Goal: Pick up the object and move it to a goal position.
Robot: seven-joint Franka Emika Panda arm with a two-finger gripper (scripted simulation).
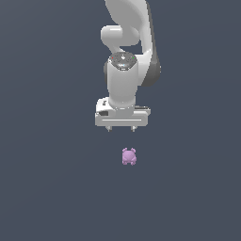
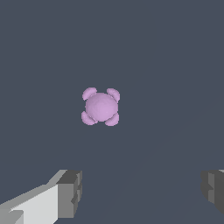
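Observation:
The object (image 1: 129,156) is a small pink-purple figure with a rounded body and stubby knobs, lying on the dark grey floor. In the wrist view the object (image 2: 100,106) shows from above, with its round body and little knobs at the corners. My gripper (image 1: 120,129) hangs above the floor, behind the object and slightly to the exterior view's left of it, apart from it. The jaws stand wide open and empty. In the wrist view my gripper (image 2: 142,192) frames bare floor, with one fingertip (image 2: 70,192) and the other at the picture's edge; the object lies outside the gap.
The white arm (image 1: 124,70) rises behind the gripper. A plain dark grey floor (image 1: 56,188) fills the rest of both views.

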